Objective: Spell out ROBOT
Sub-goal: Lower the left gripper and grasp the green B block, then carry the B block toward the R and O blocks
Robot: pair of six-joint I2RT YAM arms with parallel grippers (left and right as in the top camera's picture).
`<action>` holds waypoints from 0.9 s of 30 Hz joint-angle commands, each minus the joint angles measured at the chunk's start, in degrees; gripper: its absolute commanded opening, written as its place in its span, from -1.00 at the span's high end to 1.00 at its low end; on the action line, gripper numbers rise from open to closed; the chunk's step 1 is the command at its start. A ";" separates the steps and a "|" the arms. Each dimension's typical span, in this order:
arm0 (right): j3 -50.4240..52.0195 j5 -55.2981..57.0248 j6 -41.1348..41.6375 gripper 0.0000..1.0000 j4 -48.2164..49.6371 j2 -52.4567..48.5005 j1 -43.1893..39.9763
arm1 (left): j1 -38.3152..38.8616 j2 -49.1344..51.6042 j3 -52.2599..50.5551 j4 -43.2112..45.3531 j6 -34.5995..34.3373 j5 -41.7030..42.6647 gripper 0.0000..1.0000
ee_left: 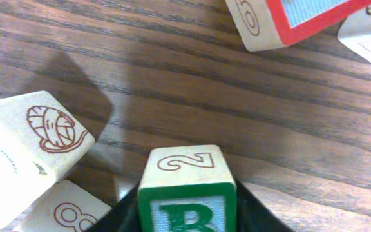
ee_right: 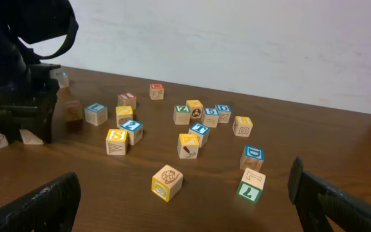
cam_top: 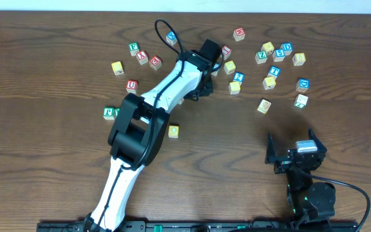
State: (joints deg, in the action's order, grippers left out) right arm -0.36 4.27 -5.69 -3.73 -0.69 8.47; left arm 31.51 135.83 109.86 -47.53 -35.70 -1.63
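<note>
Left gripper (cam_top: 198, 87) closing on green B block (ee_left: 187, 193), mid-table; "2" on its upper face. 8 block (ee_left: 66, 211) just beside, lower left. Right gripper (cam_top: 295, 144) fingers apart, empty; blue D block (ee_right: 252, 155) ahead of it.

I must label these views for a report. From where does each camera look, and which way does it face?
Overhead: above the table, facing straight down; shows both arms, the left arm among the blocks.
Left wrist: close above the table, facing the B block between the fingers of the left end effector.
Right wrist: low near the table's front, facing across to the wall; the open right end effector frames the bottom corners.
Shared: overhead and right wrist both show the left arm and the blocks.
</note>
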 commanded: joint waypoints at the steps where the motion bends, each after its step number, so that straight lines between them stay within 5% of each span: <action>1: 0.04 -0.17 -0.59 -0.99 -0.24 0.35 -0.24 | -0.31 0.02 0.42 -0.20 0.02 -0.35 0.34; 11: 0.04 -0.17 -0.59 -0.99 -0.24 0.35 -0.24 | -0.33 -0.37 0.44 -1.05 0.33 -0.33 0.40; 21: 0.04 -0.17 -0.59 -0.98 -0.24 0.35 -0.24 | -0.20 -13.09 0.52 -4.39 15.54 -0.35 0.41; 24: 0.04 -0.17 -0.59 -0.99 -0.24 0.35 -0.24 | -0.20 -17.73 0.52 -8.66 16.17 -0.35 0.63; 25: 0.04 -0.17 -0.59 -0.99 -0.24 0.35 -0.24 | -0.17 -19.56 0.52 -11.15 16.15 -0.33 0.84; 27: 0.04 -0.17 -0.59 -0.99 -0.24 0.35 -0.24 | 0.26 -22.16 0.50 -15.15 16.17 -0.35 0.85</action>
State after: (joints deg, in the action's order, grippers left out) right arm -0.36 4.25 -5.69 -3.73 -0.67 8.47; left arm 31.53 116.68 109.97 -58.54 -21.30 -1.69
